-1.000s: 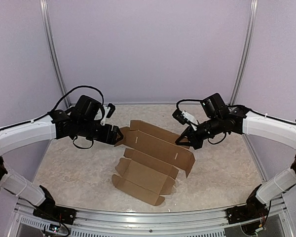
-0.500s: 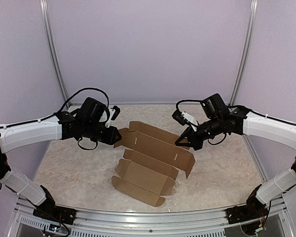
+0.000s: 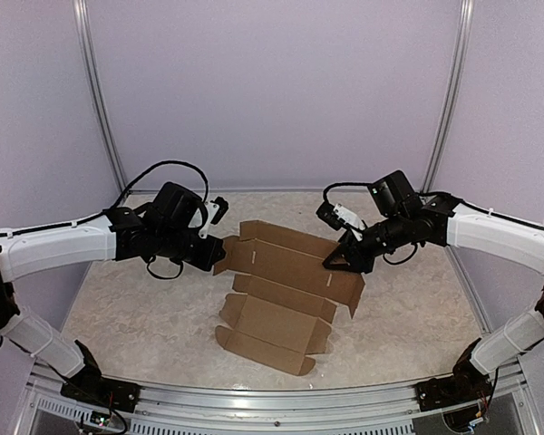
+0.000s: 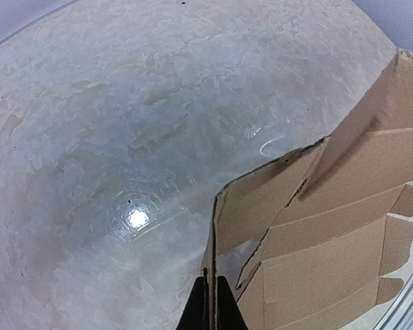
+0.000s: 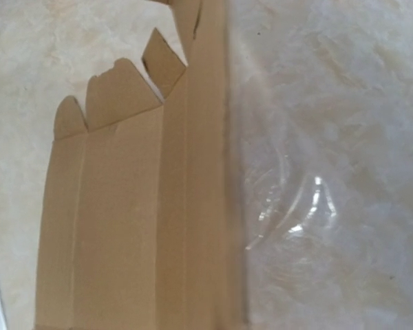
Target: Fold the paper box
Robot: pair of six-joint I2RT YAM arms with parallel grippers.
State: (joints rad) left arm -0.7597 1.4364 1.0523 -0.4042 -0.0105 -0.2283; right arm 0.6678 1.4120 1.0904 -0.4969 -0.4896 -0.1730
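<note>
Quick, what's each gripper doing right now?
Left gripper: closed on the paper box edge.
Right gripper: against the box, slightly open; whether it is opening or holding still cannot be told.

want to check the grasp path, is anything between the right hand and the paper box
Nothing visible. The right hand sits right at the paper box's right edge, with no other object between them; the left hand pinches the opposite edge.

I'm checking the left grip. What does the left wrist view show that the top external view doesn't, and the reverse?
Left wrist only: the left gripper pinching a flap edge of the paper box, seen close up. Top external only: the whole unfolded sheet, both arms, and the right gripper at its right side. Both: brown cardboard on the marbled table.
</note>
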